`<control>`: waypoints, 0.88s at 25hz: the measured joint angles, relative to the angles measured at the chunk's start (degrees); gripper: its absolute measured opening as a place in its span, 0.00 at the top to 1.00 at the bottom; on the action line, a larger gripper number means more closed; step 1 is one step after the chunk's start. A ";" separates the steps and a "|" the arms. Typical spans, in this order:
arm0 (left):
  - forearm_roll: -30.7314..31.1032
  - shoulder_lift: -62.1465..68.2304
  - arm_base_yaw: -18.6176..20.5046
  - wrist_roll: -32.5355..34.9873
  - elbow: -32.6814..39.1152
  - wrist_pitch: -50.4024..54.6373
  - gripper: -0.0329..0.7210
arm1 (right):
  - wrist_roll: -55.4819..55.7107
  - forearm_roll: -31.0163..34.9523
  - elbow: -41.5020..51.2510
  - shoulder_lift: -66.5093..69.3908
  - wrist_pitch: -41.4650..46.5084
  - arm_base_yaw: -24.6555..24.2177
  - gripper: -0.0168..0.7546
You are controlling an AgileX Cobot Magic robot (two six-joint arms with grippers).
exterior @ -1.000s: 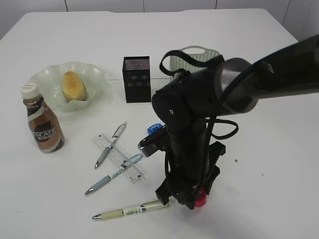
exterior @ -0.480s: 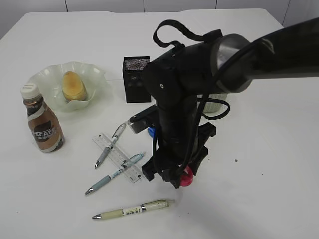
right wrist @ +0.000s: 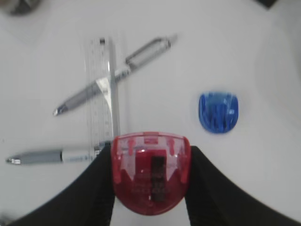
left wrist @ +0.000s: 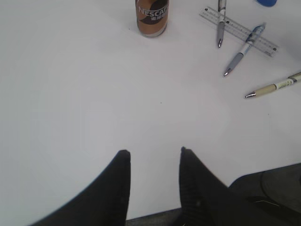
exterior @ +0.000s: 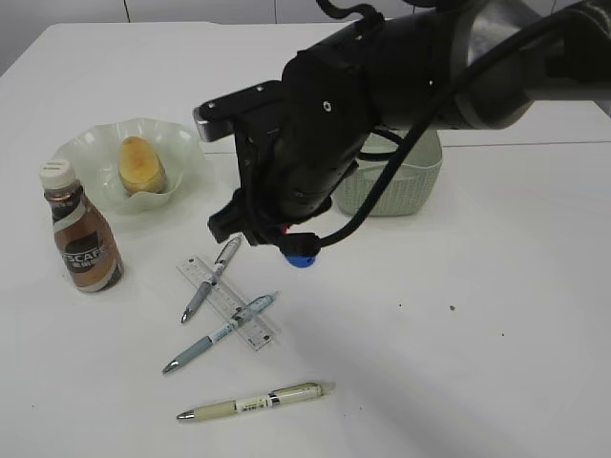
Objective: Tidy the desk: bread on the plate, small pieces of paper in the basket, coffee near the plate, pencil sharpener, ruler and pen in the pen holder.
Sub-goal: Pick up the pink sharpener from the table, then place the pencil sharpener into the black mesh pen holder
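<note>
While the bread (exterior: 140, 164) sits in the plate (exterior: 81, 151), right fingers (right wrist: 197, 188) clamp a red pencil sharpener (right wrist: 149, 170); left fingers (left wrist: 117, 183) stand part-open, empty

We see the bread (exterior: 141, 163) on the plate (exterior: 91, 151), the coffee (exterior: 82, 241) beside it, and two pens crossing the ruler (exterior: 227, 303) on the white bench (exterior: 496, 315)

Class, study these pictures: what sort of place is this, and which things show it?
Probably a staged desk in a robot lab: pens and a clear plastic ruler on a plain white tabletop, with a black robot arm working above.
</note>
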 joint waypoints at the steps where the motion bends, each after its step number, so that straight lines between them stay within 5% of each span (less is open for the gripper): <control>1: 0.00 0.00 0.00 0.00 0.00 0.00 0.62 | 0.00 -0.64 -0.37 0.00 -2.10 0.00 0.58; 14: 0.62 0.00 0.00 0.00 0.00 -0.21 0.62 | 0.00 -7.36 -1.63 0.12 -41.98 -0.54 0.58; 22: 2.08 0.00 0.00 0.00 0.00 -0.33 0.62 | 0.00 -3.99 -6.10 4.37 -48.11 -5.64 0.58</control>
